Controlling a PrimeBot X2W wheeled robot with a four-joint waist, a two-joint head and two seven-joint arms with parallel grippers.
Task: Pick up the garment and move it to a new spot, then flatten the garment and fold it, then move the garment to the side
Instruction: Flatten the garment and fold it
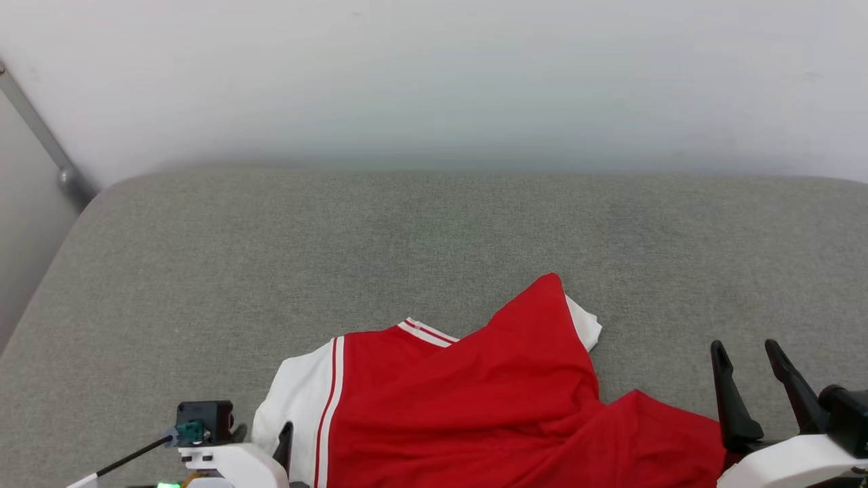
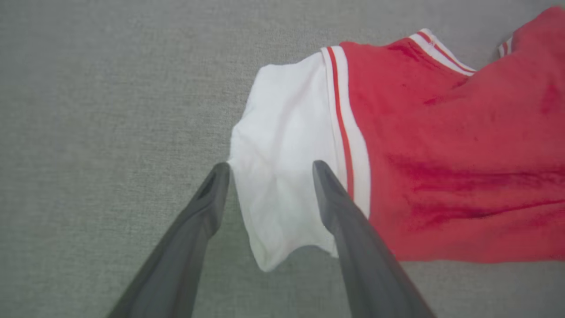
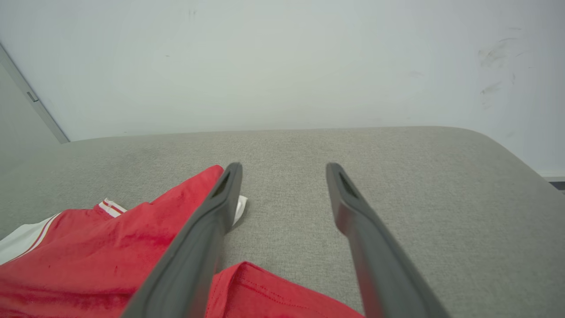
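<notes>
The cushion [image 1: 339,224] is bounded at the left by a rounded edge, beside which a slanted rail [image 1: 41,135] is seen, and at the far side by a pale wall [image 1: 434,81]. Bare cushion is left to the left of, behind and to the right of the garment [image 1: 475,400].

One garment is present, lying crumpled at the near middle of the cushion. It is red, with a white sleeve and red-and-white striped trim at its left. A red flap is folded up to a point, and a second white sleeve shows beside it.

Two grippers are present.
- The left gripper [image 2: 269,170] is spread open, with the left sleeve between its fingers. Contact cannot be told.
- The right gripper [image 1: 744,349] is spread open and empty, just right of the garment.
</notes>
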